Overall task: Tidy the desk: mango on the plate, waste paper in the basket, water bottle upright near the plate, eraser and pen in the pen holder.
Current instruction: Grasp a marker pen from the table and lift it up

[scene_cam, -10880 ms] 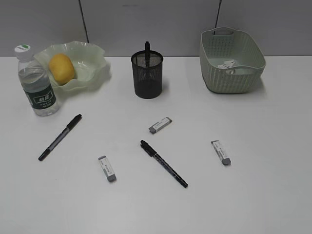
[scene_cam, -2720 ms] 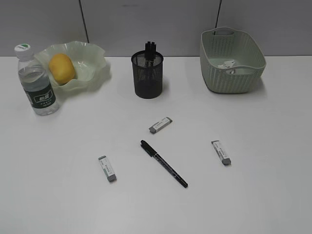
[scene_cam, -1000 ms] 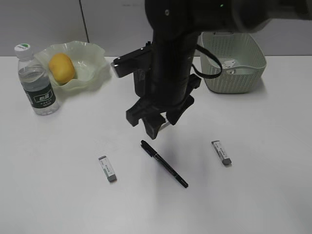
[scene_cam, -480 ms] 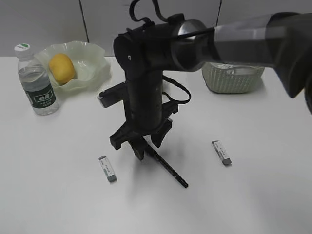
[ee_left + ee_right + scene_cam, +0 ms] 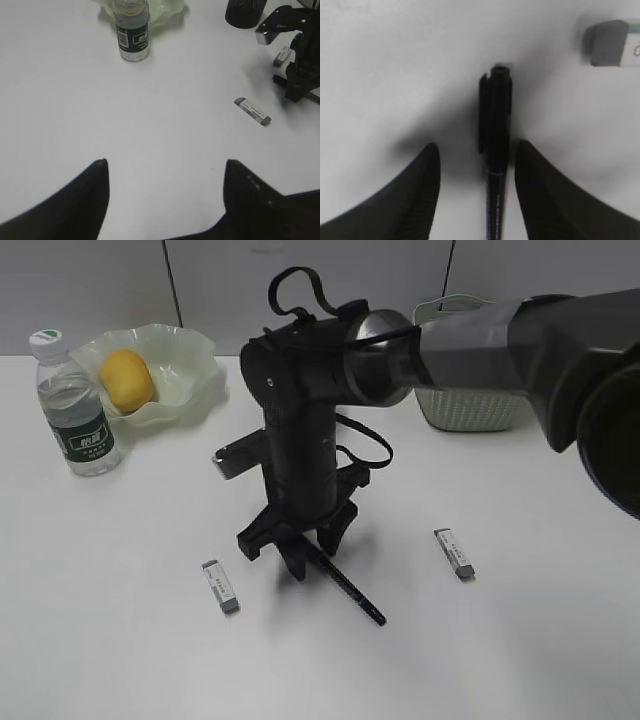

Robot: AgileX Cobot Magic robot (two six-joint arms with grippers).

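Observation:
My right gripper stands low over the desk, open, its jaws on either side of the black pen, with a gap on both sides. The pen lies nearer the right finger. One eraser lies just beyond it, and others lie at the front left and at the right. The mango rests in the plate. Beside the plate stands the water bottle, upright. The pen holder shows only in the left wrist view. My left gripper hangs open over bare desk. The waste paper is hidden.
The right arm reaches across from the right and covers most of the basket. Bare white desk lies along the front and at the far right.
The right arm has come down and forward-left from the middle of the desk onto the pen's capped end, its jaws narrowing. The pen and erasers have not moved.

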